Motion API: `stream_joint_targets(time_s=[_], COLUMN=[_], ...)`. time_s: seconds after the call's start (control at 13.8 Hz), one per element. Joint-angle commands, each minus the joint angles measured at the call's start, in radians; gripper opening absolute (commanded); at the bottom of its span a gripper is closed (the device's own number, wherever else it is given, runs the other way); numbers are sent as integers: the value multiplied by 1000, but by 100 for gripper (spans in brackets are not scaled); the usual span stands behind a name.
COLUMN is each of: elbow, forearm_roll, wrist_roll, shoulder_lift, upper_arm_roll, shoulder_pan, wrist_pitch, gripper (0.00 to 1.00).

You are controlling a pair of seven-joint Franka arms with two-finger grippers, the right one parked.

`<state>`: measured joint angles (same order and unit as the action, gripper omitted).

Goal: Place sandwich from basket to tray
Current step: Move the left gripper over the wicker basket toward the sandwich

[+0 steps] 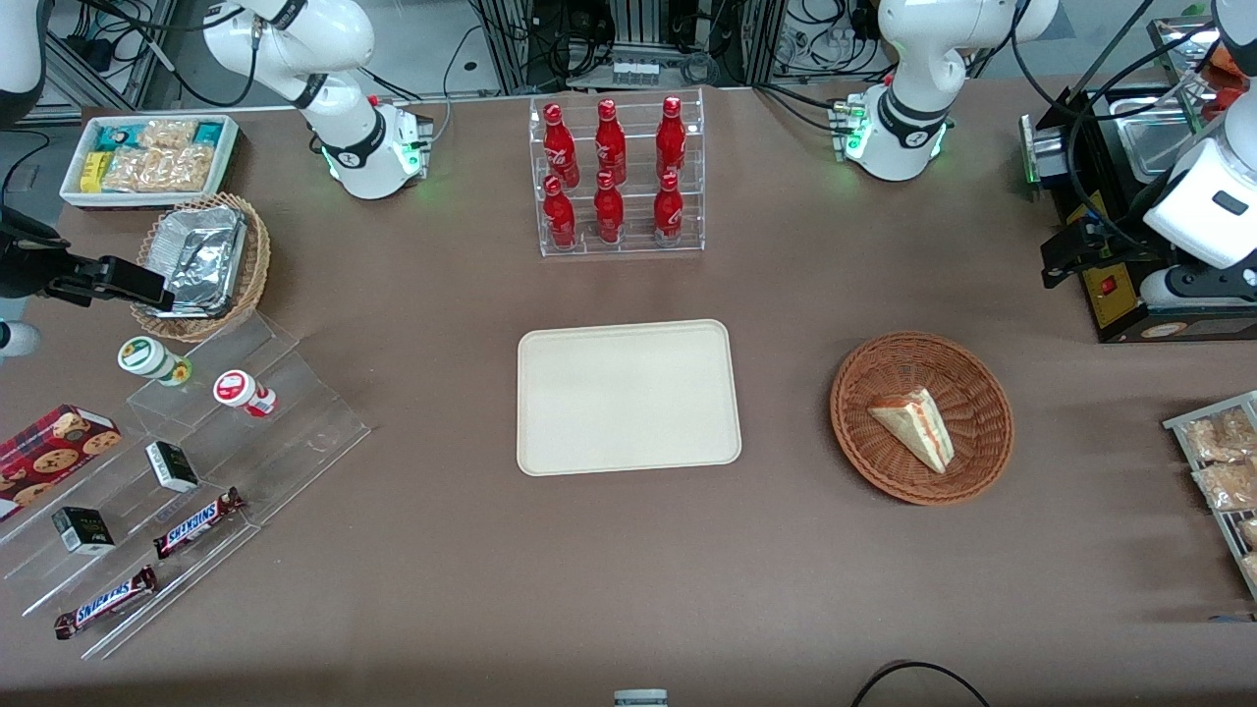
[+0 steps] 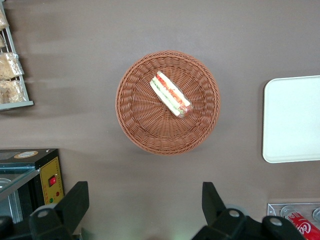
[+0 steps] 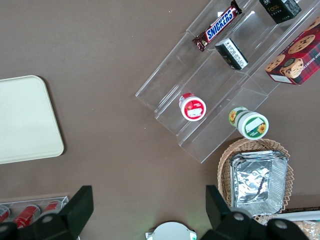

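The sandwich (image 1: 918, 427) (image 2: 171, 95), a pale wedge with red and green filling along one edge, lies in the round reddish-brown wicker basket (image 1: 972, 393) (image 2: 142, 120). Beside the basket, toward the parked arm's end, lies the cream tray (image 1: 628, 398) (image 2: 292, 120) with nothing on it. My gripper (image 1: 1065, 257) (image 2: 145, 205) hangs high above the table, farther from the front camera than the basket and toward the working arm's end. Its fingers (image 2: 75, 200) stand wide open and hold nothing.
A black appliance (image 1: 1129, 295) (image 2: 45, 175) sits under the gripper. A rack of snack packets (image 1: 1223, 462) (image 2: 10, 75) stands near the basket. A clear rack of red bottles (image 1: 617, 177) stands farther back than the tray. Stepped acrylic shelves (image 1: 196, 471) and a foil-tray basket (image 1: 201, 265) lie toward the parked arm's end.
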<state>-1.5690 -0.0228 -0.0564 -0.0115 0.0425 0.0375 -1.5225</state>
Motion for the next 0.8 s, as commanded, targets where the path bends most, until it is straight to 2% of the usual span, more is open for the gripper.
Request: stream_joint_targets(time_s=[0.0,0.36,0.73], elbow=[6,-16,-213], forearm_roll=[12,1,-2], wrist_roll=[-10,-57,-255], shoulder_lift=[-10,40,34], upper_arm_roll=[-7,-6,-1], shoulder_pan=[7,10,33], wrist_pitch=[19,-16,-246], gripper=[100,100,100])
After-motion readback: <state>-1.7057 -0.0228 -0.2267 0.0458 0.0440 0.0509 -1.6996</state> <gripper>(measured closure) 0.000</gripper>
